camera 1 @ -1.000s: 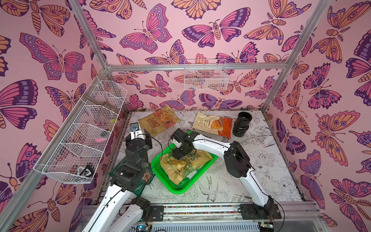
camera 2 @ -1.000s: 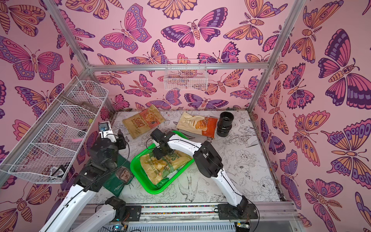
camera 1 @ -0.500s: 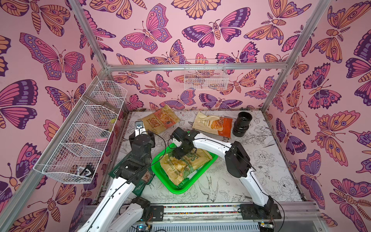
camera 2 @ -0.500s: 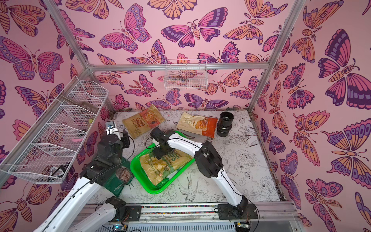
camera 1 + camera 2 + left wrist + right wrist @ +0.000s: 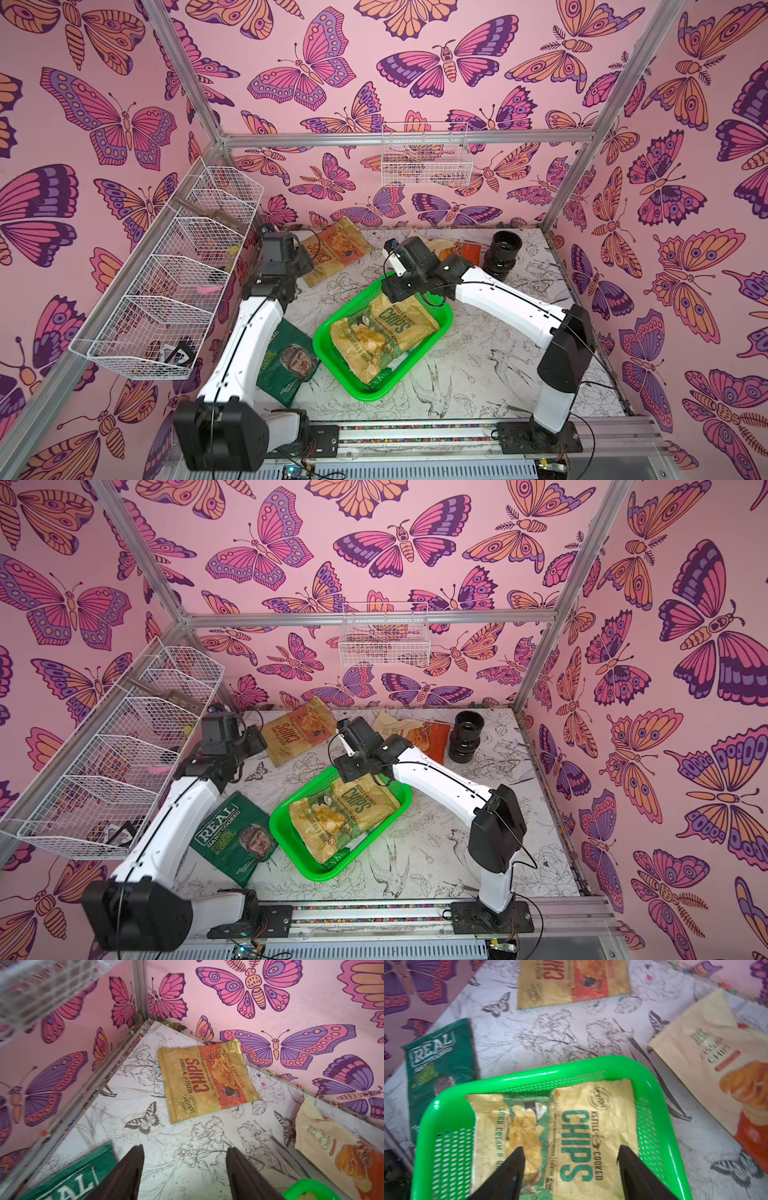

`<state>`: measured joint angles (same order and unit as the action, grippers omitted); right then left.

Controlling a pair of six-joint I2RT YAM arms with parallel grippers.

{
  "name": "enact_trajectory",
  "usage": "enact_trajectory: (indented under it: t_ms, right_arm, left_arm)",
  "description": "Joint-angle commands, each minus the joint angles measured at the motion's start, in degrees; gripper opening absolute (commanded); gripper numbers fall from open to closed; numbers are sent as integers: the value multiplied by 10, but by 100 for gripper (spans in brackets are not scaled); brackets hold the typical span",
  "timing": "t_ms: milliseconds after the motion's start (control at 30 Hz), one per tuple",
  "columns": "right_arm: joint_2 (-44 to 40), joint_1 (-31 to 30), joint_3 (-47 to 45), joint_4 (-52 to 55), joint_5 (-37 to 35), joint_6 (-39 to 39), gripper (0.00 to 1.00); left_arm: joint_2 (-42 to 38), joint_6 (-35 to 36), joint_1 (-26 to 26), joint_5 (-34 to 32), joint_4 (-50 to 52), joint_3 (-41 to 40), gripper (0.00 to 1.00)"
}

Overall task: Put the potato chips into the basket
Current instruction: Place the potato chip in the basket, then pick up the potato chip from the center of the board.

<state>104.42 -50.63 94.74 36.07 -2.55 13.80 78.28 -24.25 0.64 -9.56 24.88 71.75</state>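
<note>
Left end effector swung toward the balsamico bag, wide, empty; right end effector over the green basket, part open, empty.

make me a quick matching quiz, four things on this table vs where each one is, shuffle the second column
1. sour cream CHIPS bag
2. REAL bag
3. balsamico CHIPS bag
4. black cylinder

A. standing upright, far right of the table
B. lying in the green basket
C. flat on the table, close beside the basket
D. flat by the back wall

Pairs: 1-B, 2-C, 3-D, 4-A
</note>
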Motion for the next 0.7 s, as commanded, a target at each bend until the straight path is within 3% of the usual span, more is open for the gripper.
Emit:
enact_trajectory:
  t_ms: [0,267,667]
  right_arm:
    - [-13,20,-37,-26,-28,32,74]
    - [-26,86,-50,6,15,72,72]
    - [-29,90,-40,18,14,51,72]
  left_arm:
    - [84,-51,-9,73,43,60,69]
    - [263,-98,-23,63,50,181,69]
    - [445,-140,-54,67,57,305,69]
